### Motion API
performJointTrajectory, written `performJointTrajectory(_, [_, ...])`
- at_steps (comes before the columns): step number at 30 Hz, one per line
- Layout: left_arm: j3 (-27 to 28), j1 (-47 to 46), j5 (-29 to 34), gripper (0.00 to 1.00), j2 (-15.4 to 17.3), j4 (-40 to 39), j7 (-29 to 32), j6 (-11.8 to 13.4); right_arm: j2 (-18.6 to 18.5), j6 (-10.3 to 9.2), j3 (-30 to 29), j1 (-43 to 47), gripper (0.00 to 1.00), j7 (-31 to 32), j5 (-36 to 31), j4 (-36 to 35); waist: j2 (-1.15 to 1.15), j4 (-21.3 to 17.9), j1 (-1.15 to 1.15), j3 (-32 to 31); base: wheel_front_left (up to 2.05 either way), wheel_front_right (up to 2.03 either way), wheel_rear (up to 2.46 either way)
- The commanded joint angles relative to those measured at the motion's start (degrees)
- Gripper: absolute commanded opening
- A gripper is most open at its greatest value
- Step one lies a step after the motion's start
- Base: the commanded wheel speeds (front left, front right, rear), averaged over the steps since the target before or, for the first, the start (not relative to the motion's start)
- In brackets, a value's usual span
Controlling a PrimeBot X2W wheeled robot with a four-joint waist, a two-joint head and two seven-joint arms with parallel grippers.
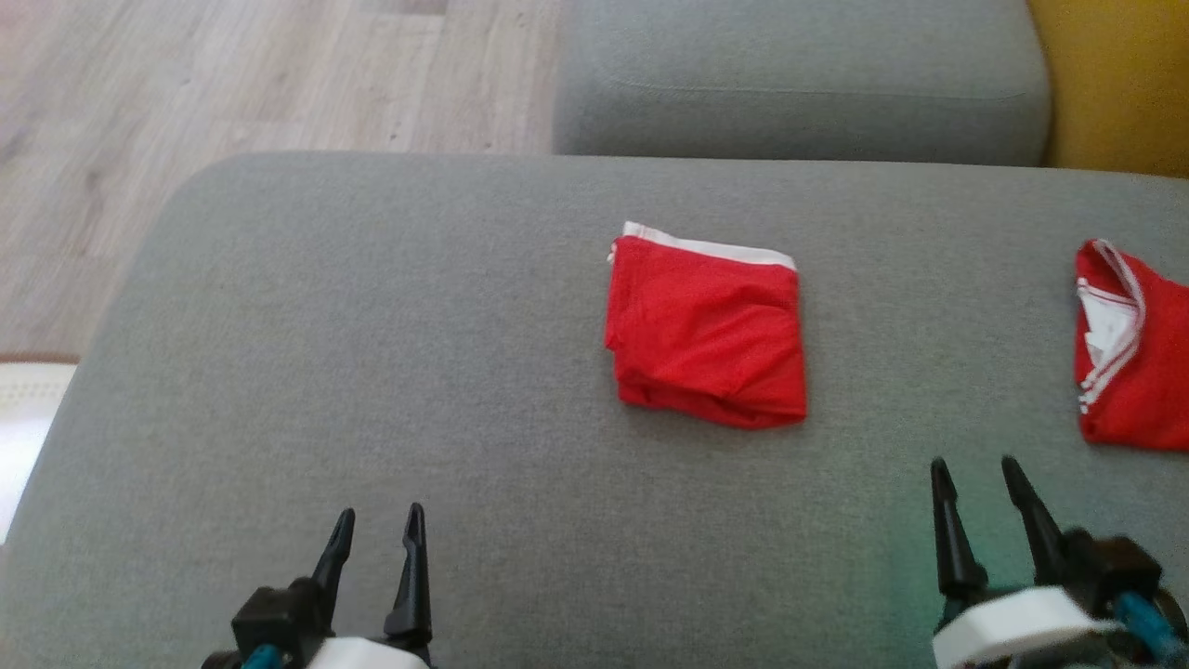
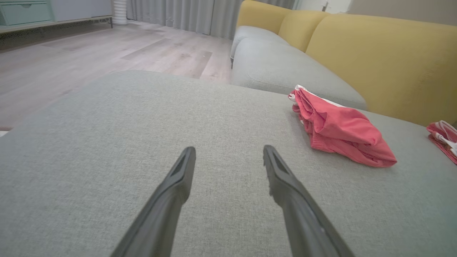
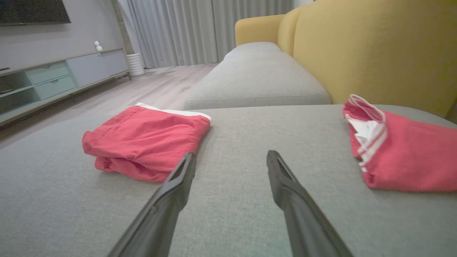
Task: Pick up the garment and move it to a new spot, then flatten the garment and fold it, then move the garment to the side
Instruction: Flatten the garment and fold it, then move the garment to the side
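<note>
Garment is folded already and parked in the middle of the cushion, so only the move to the side seems left. Left gripper and right gripper are held spread, nothing gripped.

Empty jaws spread; folded red garment left, second garment right.

Long, black, tapering fingers on both arms. White cuffs wrap the wrists behind blocky black mounts, and teal cables peek out.
</note>
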Motion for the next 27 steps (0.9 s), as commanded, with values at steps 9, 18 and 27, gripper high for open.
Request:
performJointTrajectory(9, [2.7,-1.6,2.1,1.0,-0.2,0.5,-0.7,-3.1,1.8,0.39,-1.8,2.9,1.0,-0.7,-2.1,-4.3,0.0,-2.5,0.0,-1.0,0.0,0.0,0.0])
performJointTrajectory(18, [3.3,-2.0,3.6,1.0,-0.3,0.5,-0.7,-4.0,2.2,0.39,-1.6,2.6,1.0,-0.7,-1.8,-3.5,0.0,-2.3,0.0,-0.6,0.0,0.0,0.0])
performJointTrajectory(27, [3.5,-1.9,4.4,1.0,-0.3,0.2,-0.7,-4.3,2.4,0.39,-1.2,2.5,1.0,-0.7,-1.9,-3.0,0.0,-1.9,0.0,-0.4,0.0,0.0,0.0])
